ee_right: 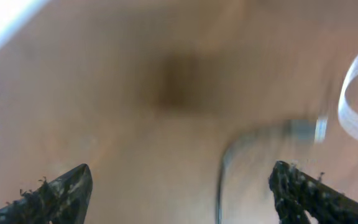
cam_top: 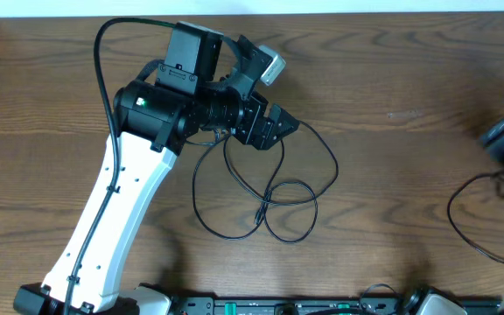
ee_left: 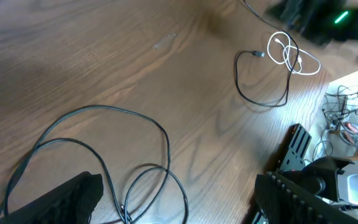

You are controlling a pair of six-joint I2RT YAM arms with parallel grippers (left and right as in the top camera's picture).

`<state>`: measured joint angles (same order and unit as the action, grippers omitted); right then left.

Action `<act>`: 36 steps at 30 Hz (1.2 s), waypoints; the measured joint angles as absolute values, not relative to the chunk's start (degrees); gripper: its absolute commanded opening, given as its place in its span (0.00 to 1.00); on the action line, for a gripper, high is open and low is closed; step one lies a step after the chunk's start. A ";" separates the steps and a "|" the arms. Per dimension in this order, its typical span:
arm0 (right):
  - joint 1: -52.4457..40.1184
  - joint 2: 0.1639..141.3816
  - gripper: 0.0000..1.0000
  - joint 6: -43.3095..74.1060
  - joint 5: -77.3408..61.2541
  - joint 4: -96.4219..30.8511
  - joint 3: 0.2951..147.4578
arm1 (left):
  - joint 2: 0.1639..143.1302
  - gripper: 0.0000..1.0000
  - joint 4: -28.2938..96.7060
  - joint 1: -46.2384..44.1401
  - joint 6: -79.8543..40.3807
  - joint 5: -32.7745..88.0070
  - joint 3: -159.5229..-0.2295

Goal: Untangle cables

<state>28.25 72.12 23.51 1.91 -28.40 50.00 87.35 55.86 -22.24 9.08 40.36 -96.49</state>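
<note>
**Both claws apart, two tangles on the counter**

The left gripper (cam_top: pixel 280 124), fingers spread, hovers over the back-centre of the counter (cam_top: pixel 392 70). A black cable (cam_top: pixel 261 208) lies in loose overlapping loops from beneath it toward the front edge. Near the right edge the right gripper (ee_right: pixel 179 177), fingers wide apart, hangs above a second black cable (ee_left: pixel 237 78) overlapped by a white cable (ee_left: pixel 289 55).

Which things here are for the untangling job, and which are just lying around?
For the job: black cable loops; second black cable; white cable.
Just there: wooden table; arm's thick black wire; wire clutter past the table edge.
</note>
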 measured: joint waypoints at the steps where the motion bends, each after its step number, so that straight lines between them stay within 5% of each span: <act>1: 28.25 72.40 0.83 24.45 1.89 -28.62 48.27 | 87.35 0.84 55.72 -22.24 9.08 40.38 -96.49; 22: 28.25 80.27 0.82 33.54 6.81 -31.05 38.50 | 87.35 0.84 55.07 -22.24 9.10 42.13 -96.49; 33: 28.25 86.11 0.75 34.24 9.91 -29.32 38.74 | 87.35 0.84 54.81 -22.24 9.32 43.46 -96.49; 36: 28.25 87.85 0.63 34.39 10.46 -27.77 39.18 | 87.35 0.84 54.61 -22.24 9.32 43.48 -96.49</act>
